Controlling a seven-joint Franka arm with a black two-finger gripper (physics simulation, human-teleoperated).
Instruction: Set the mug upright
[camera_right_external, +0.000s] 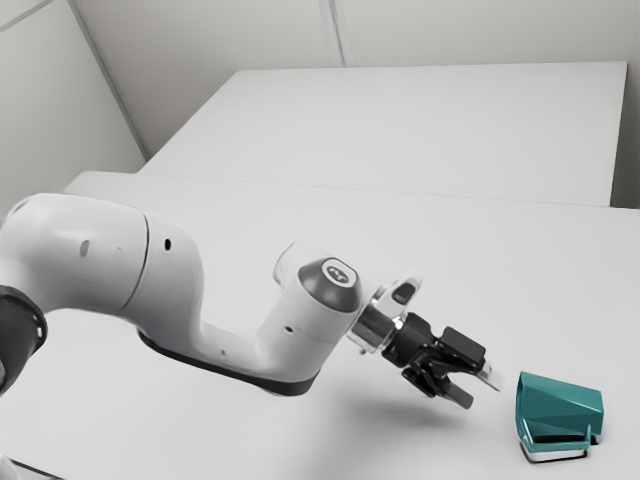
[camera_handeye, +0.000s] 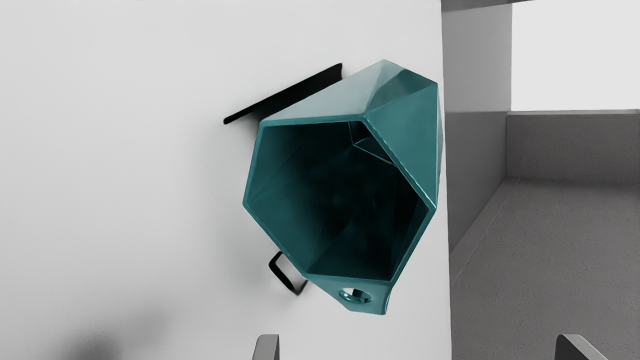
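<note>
1. Exterior view: the teal mug (camera_right_external: 560, 408) lies on its side upon the table (camera_right_external: 330, 435), with its open mouth toward my gripper (camera_right_external: 476, 387). So it is not upright, and the task's result is not there.
2. From the mug's mouth side comes the handle (camera_handeye: 367, 300). Near the mug is also a thin dark loop (camera_handeye: 287, 275); what it is, I cannot tell.
3. My fingers are released and wide apart, and they hold nothing. I am tilted downward, just short of the mug.
4. In the wrist view, the mug is not centred between my fingers: it sits more toward the finger over the table. If I advance straight, I think this finger may hit the rim and turn the mug.
5. The table's edge (camera_handeye: 446, 150) looks near the mug. A push could slide it over.
6. Its walls are slanted facets, so a poor grasp may slip while I tip it.
</note>
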